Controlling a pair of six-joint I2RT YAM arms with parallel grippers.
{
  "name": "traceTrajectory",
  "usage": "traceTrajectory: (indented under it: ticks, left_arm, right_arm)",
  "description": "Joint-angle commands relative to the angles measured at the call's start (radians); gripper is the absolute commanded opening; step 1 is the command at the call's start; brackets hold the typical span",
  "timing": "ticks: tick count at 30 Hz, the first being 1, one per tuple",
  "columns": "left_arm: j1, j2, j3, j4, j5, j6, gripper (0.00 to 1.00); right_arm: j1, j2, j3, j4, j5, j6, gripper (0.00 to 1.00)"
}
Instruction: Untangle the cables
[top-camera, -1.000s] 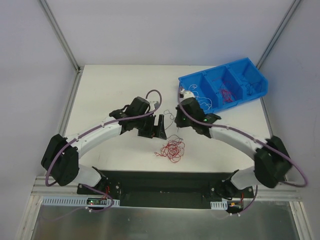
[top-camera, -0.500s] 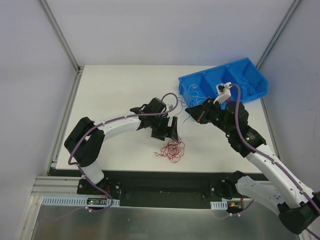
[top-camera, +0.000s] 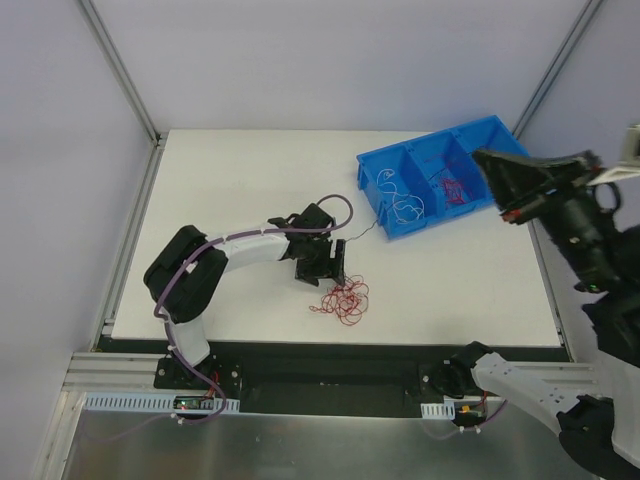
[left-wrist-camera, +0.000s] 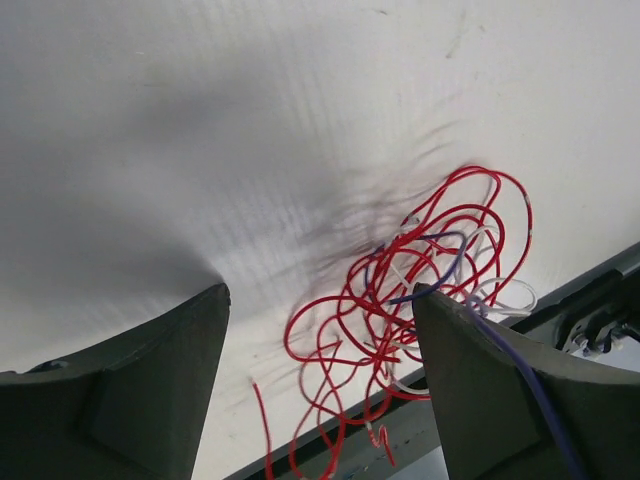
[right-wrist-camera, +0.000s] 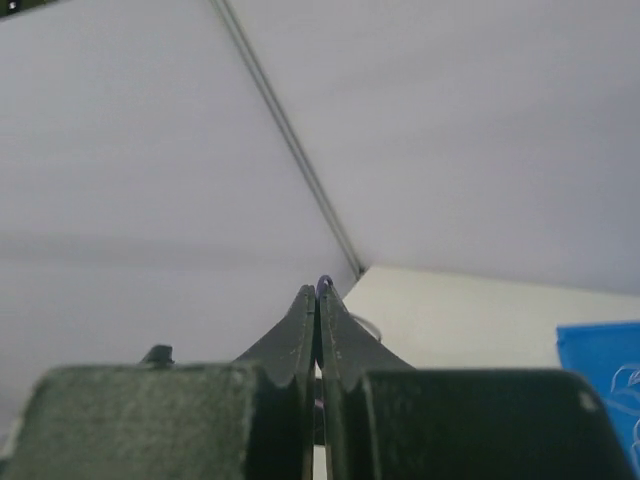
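Observation:
The cables lie as a mostly red, curly tangle near the table's front edge. In the left wrist view the tangle sits between and just beyond my fingers, reaching over the table edge. My left gripper hovers right behind it, open, with nothing gripped. A thin blue strand runs from the tangle across my right-hand finger. My right gripper is raised high at the right, shut, with a small loop of thin blue cable poking out at its tips.
A blue three-compartment bin stands at the back right, with white wires in its left compartment and red wires in the middle one. The black base rail runs just in front of the tangle.
My right arm has lifted away from the bin's left end and swung up to the right, staying shut. My left gripper moved nearer, down over the tangle.

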Motion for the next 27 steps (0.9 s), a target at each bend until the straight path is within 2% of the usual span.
traceTrajectory:
  ticks: [1,6,11,17,20,23,27]
  left_arm:
    - [0.114,0.008,-0.057,-0.128,-0.099,0.014,0.75]
    - [0.292,-0.156,-0.150,-0.154,-0.119,0.049,0.76]
    - [0.430,-0.270,-0.125,-0.229,-0.087,0.112,0.79]
    - [0.450,-0.362,-0.045,-0.292,-0.129,0.166,0.85]
    - [0.450,-0.437,-0.016,-0.298,-0.119,0.193,0.85]
    - [0.449,-0.523,0.010,-0.277,-0.018,0.201,0.85]
    - [0.435,-0.578,0.074,-0.219,0.218,0.215,0.82]
  right_arm:
    - [-0.004,0.052,0.223,-0.165,0.155,-0.171,0.00]
    - [-0.005,0.055,0.279,-0.200,0.267,-0.270,0.00]
    - [-0.004,0.009,0.187,-0.191,0.334,-0.282,0.00]
    - [-0.005,-0.026,0.104,-0.185,0.399,-0.304,0.00]
    - [-0.004,-0.040,0.070,-0.196,0.358,-0.302,0.00]
    - [-0.004,-0.039,0.014,-0.202,0.286,-0.290,0.00]
    - [-0.004,-0.022,-0.086,-0.180,0.177,-0.244,0.00]
